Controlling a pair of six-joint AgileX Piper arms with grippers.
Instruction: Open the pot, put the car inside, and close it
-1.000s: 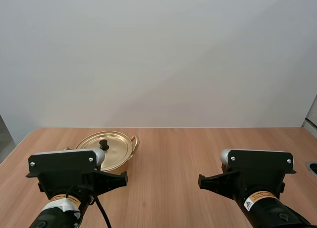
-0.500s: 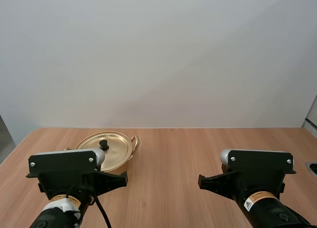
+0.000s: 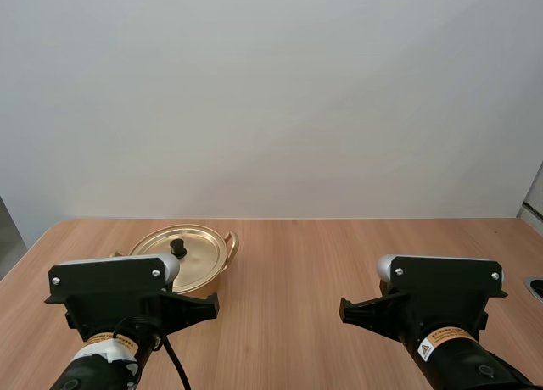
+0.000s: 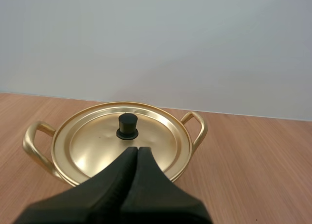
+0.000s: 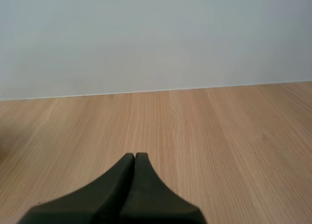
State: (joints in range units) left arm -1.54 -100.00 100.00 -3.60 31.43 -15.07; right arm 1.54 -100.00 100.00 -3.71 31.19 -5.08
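A gold pot (image 3: 191, 256) with two loop handles stands on the wooden table at the left, its lid (image 4: 122, 140) on and topped by a black knob (image 4: 127, 126). My left gripper (image 4: 136, 150) is shut on nothing, its fingers pressed into one dark wedge just short of the pot and pointing at the knob. My right gripper (image 5: 134, 156) is likewise shut on nothing, held over bare wood at the right side of the table. In the high view both arms' wrists (image 3: 127, 301) sit at the near edge.
The wooden table (image 3: 305, 263) stretches from the pot to the right edge, with a pale wall behind it. A small dark object (image 3: 536, 286) shows at the table's far right edge.
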